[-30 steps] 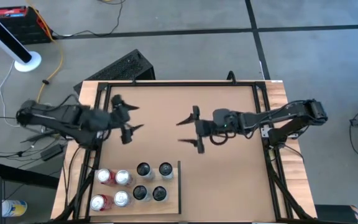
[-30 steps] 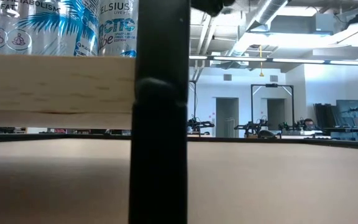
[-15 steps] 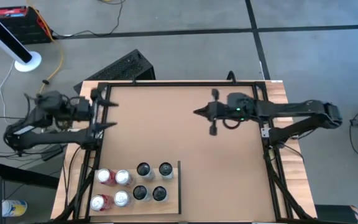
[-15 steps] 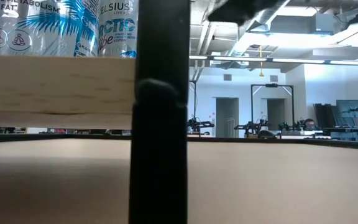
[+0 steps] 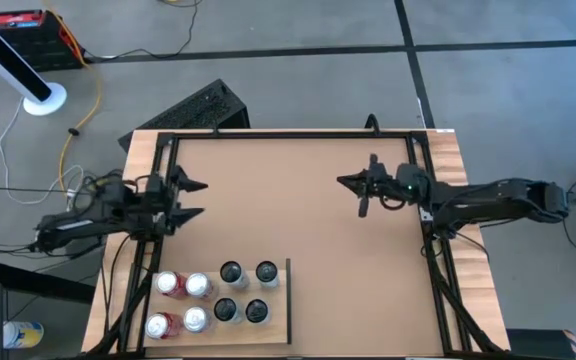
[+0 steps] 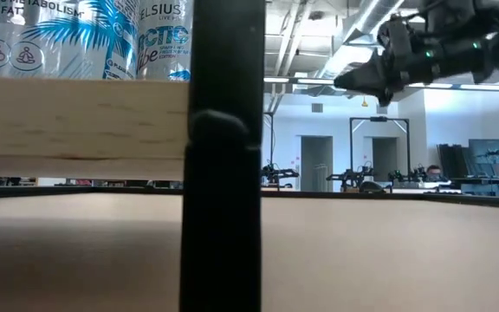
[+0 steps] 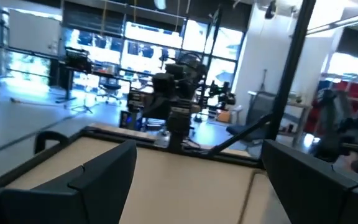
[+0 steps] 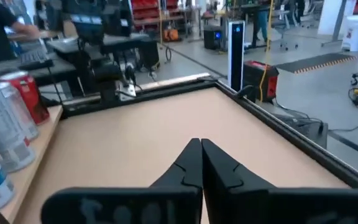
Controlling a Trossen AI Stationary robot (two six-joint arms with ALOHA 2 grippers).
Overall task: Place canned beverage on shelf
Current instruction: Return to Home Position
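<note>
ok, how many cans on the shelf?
8, all on the shelf: two red cans at its left end, two silver cans beside them, four dark-topped cans nearest the rail. None looks hidden.

In the low view you get only the lower parts of the cans (image 6: 76,39) on the shelf (image 6: 76,117), cut by the top edge; the black rail (image 6: 223,173) hides everything behind it.

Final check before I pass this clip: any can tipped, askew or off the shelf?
Nothing stands out. Eight cans stand upright in two rows on the shelf; the left gripper and right gripper hang well clear of them.
</note>
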